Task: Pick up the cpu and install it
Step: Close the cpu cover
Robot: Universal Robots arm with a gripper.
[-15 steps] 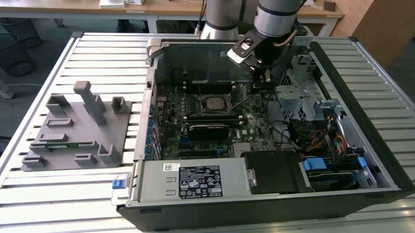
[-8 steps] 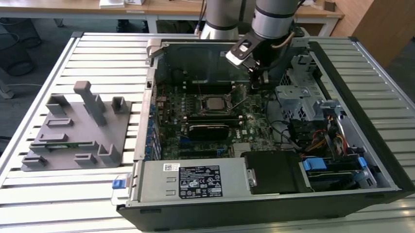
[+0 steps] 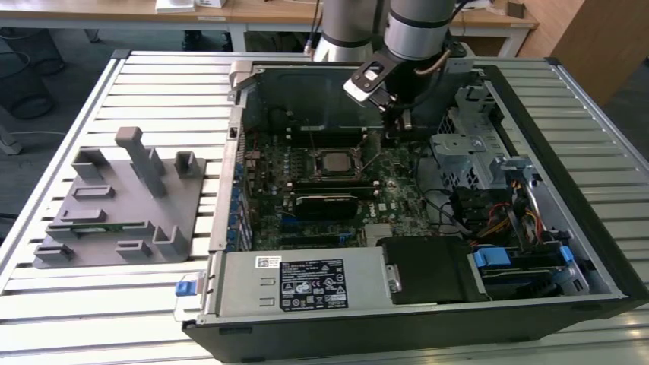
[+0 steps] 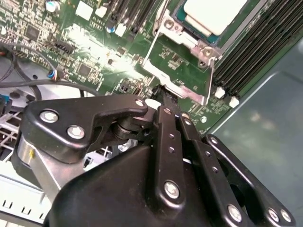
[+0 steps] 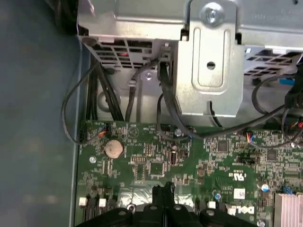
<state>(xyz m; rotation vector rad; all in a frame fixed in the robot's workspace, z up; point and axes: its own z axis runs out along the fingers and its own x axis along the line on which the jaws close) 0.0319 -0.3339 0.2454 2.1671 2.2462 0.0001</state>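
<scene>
Since the cpu (image 4: 213,14) is seated in the socket (image 4: 163,35) and the empty gripper (image 4: 165,97) is held beside it, fingers (image 4: 170,127) pressed together, latching is judged the current step, gentle pressure being required.

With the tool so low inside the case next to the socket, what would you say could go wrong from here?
1. The tool hangs close above the motherboard beside the socket; a small drift might scrape components.
2. The cpu lies in the socket, its pale top exposed; a knock could shift it.
3. Black cables lie over the board's edge nearby and might snag.
</scene>
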